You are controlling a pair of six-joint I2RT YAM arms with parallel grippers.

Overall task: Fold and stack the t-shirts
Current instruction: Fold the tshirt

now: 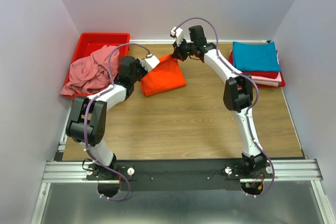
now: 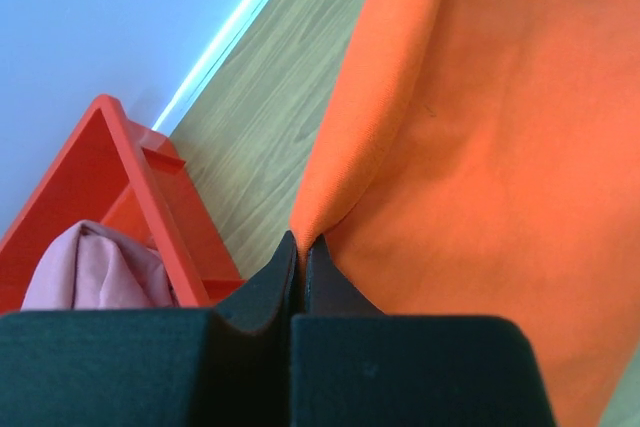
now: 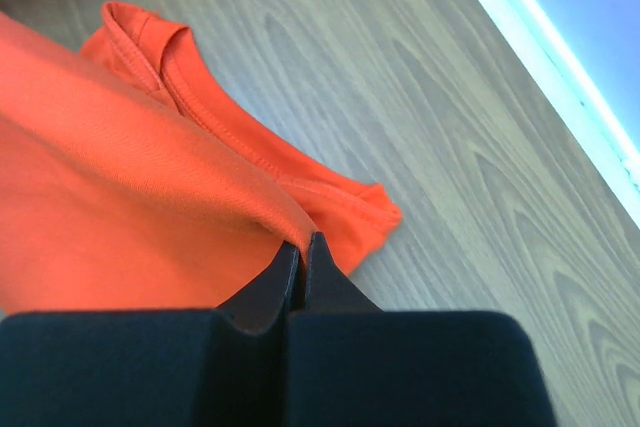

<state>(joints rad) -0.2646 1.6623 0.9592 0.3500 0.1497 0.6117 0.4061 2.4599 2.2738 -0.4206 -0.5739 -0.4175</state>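
Orange shirt point(image 1: 164, 77) near counter point(image 1: 184, 124) far edge, left of middle. Left hand point(image 2: 303, 247) and right hand point(image 3: 303, 245) each clamped on cloth edge. Step, likely: fold. Next: carry pinched edge over together, lay flat, release. Folded stack point(image 1: 255, 59) at far-right corner.

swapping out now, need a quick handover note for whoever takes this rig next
Left gripper: shut on an edge of the orange shirt.
Right gripper: shut on another edge of it.
Orange shirt is held up between the arms and looks part folded.
Pink shirt is crumpled, spilling over the bin.
Done: folded stack far right, teal shirt on top.
Left: finish and stack orange, then pink.
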